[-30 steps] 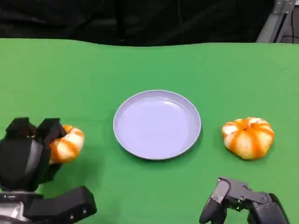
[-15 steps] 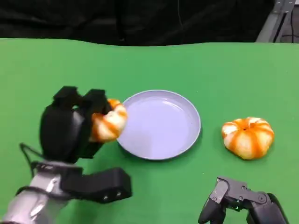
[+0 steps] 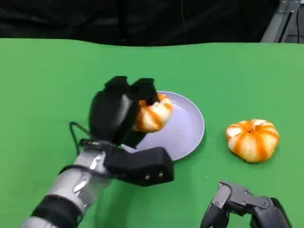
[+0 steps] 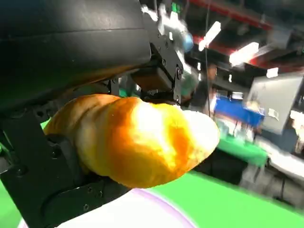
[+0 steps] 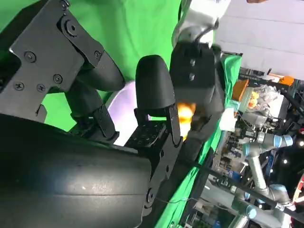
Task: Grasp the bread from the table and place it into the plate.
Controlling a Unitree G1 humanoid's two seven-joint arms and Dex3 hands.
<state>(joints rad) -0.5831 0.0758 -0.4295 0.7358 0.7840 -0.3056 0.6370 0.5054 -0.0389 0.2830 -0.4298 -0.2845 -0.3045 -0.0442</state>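
Bread (image 3: 153,115) is off the surface (image 3: 47,85) and grasped by the left hand (image 3: 118,111), which hovers over the near-left rim of the lavender plate (image 3: 187,128); lowering and letting go remain. Its forearm reaches diagonally forward, fingers wrapped over the roll. A second striped bun (image 3: 252,139) lies right of the plate. The right hand (image 3: 242,209) hovers near the edge, apparently holding nothing, fingers loosely curled.

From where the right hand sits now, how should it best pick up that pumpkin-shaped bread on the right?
Probably from straight above. The bread lies flat and domed on the table, so the right hand would close its fingers around the rounded sides, at the widest part.
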